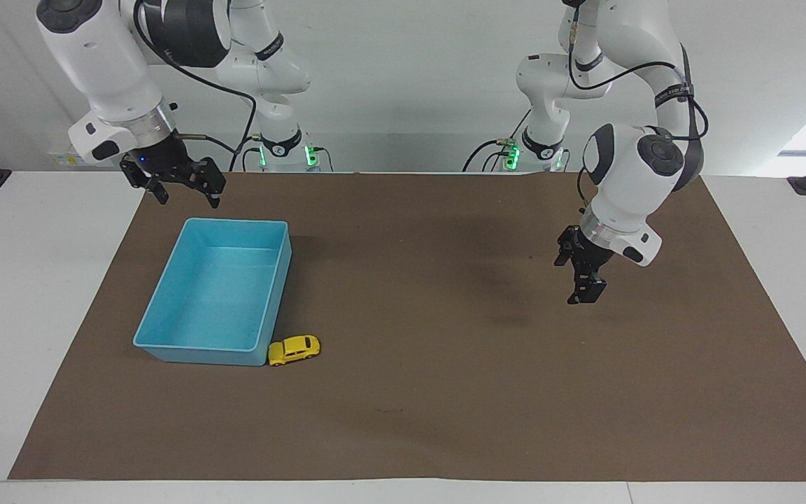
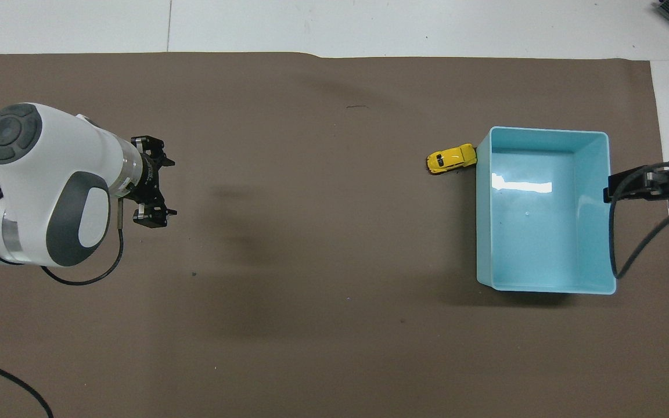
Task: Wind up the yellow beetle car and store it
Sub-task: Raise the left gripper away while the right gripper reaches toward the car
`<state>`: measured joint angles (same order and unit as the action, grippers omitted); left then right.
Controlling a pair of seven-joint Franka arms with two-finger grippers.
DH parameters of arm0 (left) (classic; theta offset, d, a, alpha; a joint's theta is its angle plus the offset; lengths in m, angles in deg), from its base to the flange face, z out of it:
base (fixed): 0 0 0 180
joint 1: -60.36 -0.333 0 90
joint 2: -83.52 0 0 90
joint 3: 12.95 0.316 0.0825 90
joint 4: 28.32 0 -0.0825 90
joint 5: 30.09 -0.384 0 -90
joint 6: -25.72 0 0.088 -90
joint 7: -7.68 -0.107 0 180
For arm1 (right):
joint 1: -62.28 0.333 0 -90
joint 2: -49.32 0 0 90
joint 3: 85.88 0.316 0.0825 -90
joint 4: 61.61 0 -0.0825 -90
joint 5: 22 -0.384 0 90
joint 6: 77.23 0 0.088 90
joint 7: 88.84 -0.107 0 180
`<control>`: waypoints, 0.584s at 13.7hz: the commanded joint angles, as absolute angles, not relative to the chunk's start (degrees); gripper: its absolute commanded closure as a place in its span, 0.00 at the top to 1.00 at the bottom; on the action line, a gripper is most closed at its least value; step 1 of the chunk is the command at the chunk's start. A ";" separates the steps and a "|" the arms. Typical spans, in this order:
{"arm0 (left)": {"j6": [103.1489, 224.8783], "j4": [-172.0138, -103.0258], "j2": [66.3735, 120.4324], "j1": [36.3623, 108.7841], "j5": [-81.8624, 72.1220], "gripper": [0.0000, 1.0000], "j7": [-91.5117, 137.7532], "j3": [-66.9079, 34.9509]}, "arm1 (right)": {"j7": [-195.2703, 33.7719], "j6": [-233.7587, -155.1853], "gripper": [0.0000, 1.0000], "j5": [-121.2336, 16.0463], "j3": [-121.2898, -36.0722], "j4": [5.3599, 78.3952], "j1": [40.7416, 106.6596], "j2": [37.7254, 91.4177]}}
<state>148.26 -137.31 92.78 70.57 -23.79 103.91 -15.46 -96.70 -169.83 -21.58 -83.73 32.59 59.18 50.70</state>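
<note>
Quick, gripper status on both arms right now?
Left gripper: open, holding nothing, over the bare mat.
Right gripper: open, holding nothing, over the mat beside the blue bin.

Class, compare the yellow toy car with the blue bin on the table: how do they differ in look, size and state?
The yellow beetle car is tiny and rounded; the blue bin is far larger and rectangular. The car is a closed body on wheels; the bin is an open, empty box. Both rest on the brown mat, the car against the bin's corner farthest from the robots.

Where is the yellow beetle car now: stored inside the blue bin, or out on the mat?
Out. The yellow beetle car stands on the brown mat against the blue bin's outer corner.
</note>
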 commanded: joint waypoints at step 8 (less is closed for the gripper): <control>142.44 -130.54 90.55 65.20 -24.73 1.00 72.49 -15.85 | -121.24 -176.88 1.00 -21.13 -83.33 31.99 62.28 59.33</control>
<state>144.76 -131.84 91.24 67.35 -23.88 79.41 -15.17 -116.15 -175.23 -21.54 -83.67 32.58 62.58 58.01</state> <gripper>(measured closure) 0.000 0.000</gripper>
